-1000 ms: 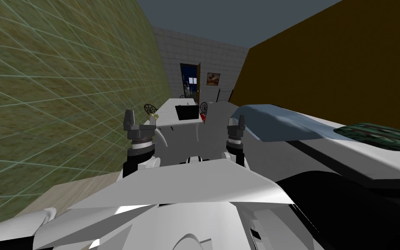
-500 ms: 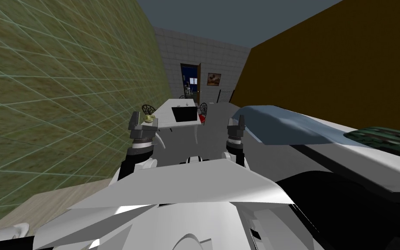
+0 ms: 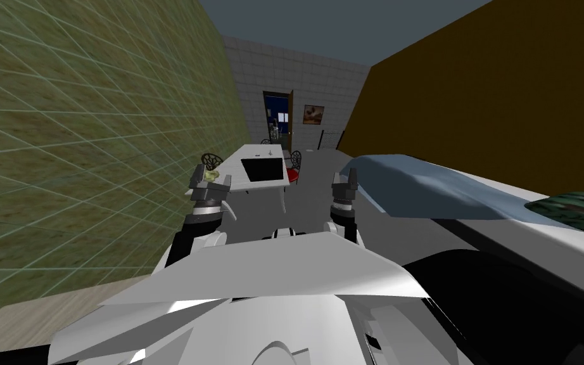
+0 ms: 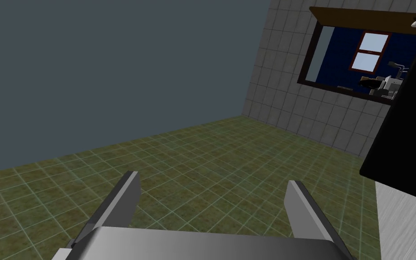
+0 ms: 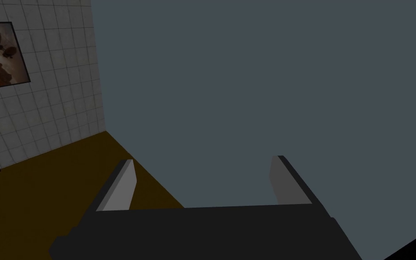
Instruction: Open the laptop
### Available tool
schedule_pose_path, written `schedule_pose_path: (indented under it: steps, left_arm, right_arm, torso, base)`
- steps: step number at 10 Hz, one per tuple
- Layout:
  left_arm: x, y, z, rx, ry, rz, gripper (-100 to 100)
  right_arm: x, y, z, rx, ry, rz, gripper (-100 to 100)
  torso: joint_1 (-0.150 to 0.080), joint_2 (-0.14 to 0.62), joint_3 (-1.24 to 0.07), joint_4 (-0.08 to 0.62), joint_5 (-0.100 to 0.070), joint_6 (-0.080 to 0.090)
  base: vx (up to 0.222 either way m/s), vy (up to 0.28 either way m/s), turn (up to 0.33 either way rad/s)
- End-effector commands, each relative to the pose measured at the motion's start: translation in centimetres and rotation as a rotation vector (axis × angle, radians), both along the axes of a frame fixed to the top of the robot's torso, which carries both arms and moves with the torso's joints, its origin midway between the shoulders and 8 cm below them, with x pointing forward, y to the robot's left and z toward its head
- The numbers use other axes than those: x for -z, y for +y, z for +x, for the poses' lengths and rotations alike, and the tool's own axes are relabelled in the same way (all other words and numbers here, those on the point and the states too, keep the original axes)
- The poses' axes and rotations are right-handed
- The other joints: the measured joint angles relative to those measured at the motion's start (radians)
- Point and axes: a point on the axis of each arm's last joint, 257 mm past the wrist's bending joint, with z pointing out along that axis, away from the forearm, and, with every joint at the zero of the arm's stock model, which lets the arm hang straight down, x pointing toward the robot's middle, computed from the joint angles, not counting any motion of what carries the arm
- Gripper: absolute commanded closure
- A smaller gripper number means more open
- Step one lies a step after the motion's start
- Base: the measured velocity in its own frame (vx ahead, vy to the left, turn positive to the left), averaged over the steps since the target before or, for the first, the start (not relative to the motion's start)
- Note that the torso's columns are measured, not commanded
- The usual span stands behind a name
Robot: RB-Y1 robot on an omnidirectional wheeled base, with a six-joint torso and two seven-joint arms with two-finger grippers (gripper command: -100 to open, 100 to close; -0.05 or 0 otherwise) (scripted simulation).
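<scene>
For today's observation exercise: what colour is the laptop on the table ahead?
The laptop is black; head view shows it best.

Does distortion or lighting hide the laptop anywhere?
Head view: wide lens splays the green wall to the corner, yet the black laptop on the white table reads plainly. Right wrist view: dim. Left wrist view: evenly lit, no glare.

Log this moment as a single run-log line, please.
stage: before reach | laptop: on white table ahead, untouched | left gripper: open, empty | right gripper: open, empty
</scene>
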Motion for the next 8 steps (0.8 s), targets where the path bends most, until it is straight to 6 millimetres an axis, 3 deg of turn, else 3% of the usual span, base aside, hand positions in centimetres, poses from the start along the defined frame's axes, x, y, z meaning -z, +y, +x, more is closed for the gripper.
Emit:
schedule_pose_path:
  steps: [1,8]
  left_arm:
    - [1.3,0.8,0.8,0.007,0.060,-0.051,-100]
    - [5.4,3.0,2.9,0.030,0.238,-0.186,-100]
  right_arm:
    - [0.0,0.0,0.0,0.000,0.000,0.000,0]
    - [0.0,0.0,0.0,0.000,0.000,0.000,0]
  torso:
    - [-0.002,0.000,0.000,0.000,0.000,0.000]
    - [0.000,0.001,0.000,0.000,0.000,0.000]
  base:
    - [0.141,-0.170,0.040]
    - [0.149,-0.168,0.043]
